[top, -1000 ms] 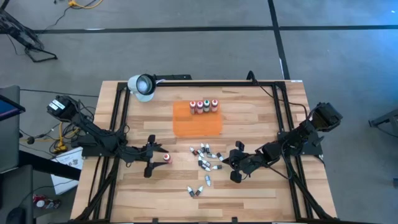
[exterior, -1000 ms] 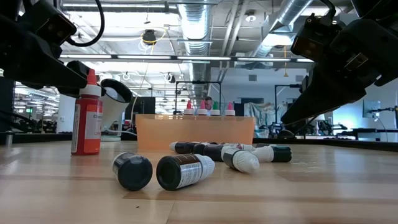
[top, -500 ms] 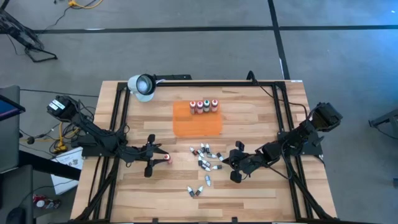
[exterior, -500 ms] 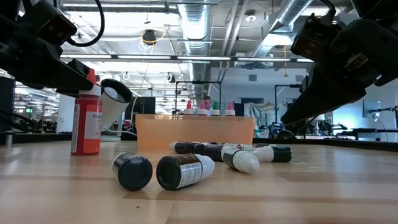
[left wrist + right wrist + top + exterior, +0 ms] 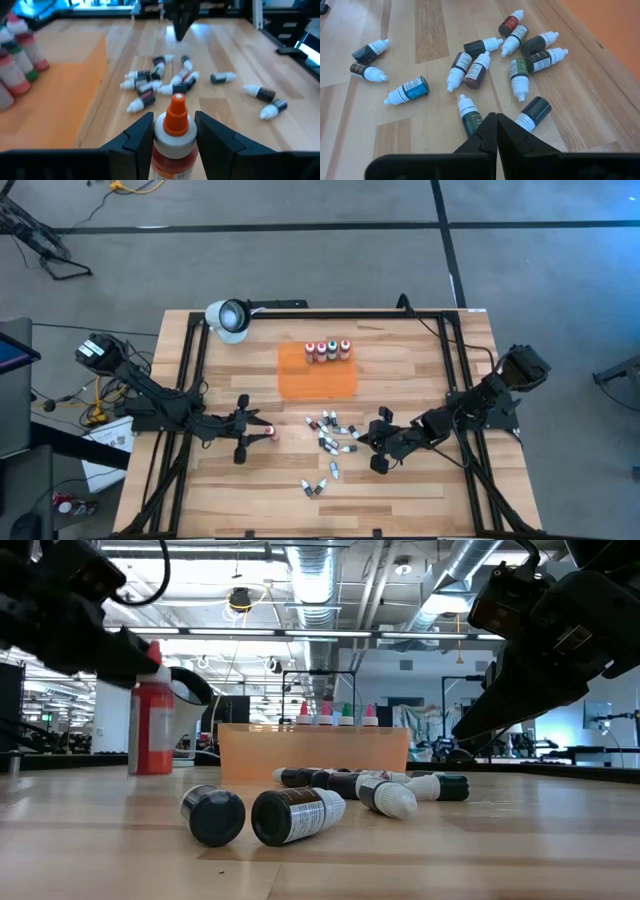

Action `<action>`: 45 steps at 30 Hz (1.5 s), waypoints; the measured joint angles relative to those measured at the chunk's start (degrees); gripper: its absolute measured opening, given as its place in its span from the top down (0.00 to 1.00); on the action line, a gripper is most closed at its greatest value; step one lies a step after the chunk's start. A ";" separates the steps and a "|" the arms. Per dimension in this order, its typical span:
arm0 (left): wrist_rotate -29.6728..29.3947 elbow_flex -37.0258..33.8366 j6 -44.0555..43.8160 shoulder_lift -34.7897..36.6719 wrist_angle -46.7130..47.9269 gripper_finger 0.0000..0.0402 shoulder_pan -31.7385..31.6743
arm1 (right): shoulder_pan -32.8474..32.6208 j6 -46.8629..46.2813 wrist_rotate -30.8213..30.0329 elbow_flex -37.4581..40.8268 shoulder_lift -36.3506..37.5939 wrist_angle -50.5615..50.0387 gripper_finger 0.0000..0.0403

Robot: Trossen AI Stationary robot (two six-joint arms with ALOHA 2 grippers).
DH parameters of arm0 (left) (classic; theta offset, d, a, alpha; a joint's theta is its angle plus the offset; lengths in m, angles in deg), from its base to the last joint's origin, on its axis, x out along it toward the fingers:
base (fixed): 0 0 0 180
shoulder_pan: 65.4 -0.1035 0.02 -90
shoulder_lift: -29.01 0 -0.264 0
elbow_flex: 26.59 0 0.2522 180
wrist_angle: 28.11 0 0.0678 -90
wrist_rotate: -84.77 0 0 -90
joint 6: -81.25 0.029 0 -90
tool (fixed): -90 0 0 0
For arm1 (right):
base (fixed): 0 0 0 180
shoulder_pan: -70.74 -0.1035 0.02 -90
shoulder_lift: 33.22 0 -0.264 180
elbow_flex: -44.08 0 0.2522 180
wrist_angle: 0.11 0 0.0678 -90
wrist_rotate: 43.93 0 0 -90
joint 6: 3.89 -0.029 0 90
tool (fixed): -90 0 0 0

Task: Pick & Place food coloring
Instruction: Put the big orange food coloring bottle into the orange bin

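Observation:
A red food coloring bottle (image 5: 172,135) with a white collar and an orange tip stands upright at the table's left, with my left gripper (image 5: 262,432) shut on it. The low view shows the same bottle (image 5: 152,725). My right gripper (image 5: 496,119) is shut and hangs just above a scatter of small dark vials with white caps (image 5: 335,435) lying on their sides at mid-table. It touches none of them. Several taller bottles (image 5: 328,350) stand in a row on the far part of the orange tray (image 5: 318,380). My left gripper pinches the bottle's white collar (image 5: 161,134), just under the orange tip, between its two fingers (image 5: 212,135). The fingers come nearly level from the table's left. The bottle stays upright, its base (image 5: 152,770) a little above the tabletop.
Three more vials (image 5: 318,485) lie near the table's front edge. A white round lamp head (image 5: 228,317) sits at the far left corner. Black frame rails (image 5: 190,380) run along both sides of the table.
My left gripper has shut on the top of the red bottle. The bottle, which stood on the table, has since risen slightly and shifted a little toward the right, staying upright.

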 joint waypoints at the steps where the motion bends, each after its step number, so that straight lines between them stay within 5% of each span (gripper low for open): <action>1: -0.01 0.52 0.66 0.17 0.00 0.70 0.02 | 0.00 0.00 0.00 0.00 0.00 0.00 1.00; 11: -6.28 9.13 14.77 0.21 -0.15 0.68 -2.51 | 0.00 0.00 0.02 0.00 0.00 0.02 1.00; 20: -12.18 16.39 23.93 0.23 0.66 0.69 -15.60 | 0.00 0.00 0.02 0.00 0.00 0.09 1.00; 34: 10.16 16.92 17.35 -4.29 0.59 0.69 -43.56 | 0.00 0.00 0.04 0.00 0.00 0.20 1.00; 45: 16.62 16.92 14.15 -14.06 -3.01 0.68 -52.29 | 0.00 0.00 0.04 0.00 0.00 0.22 1.00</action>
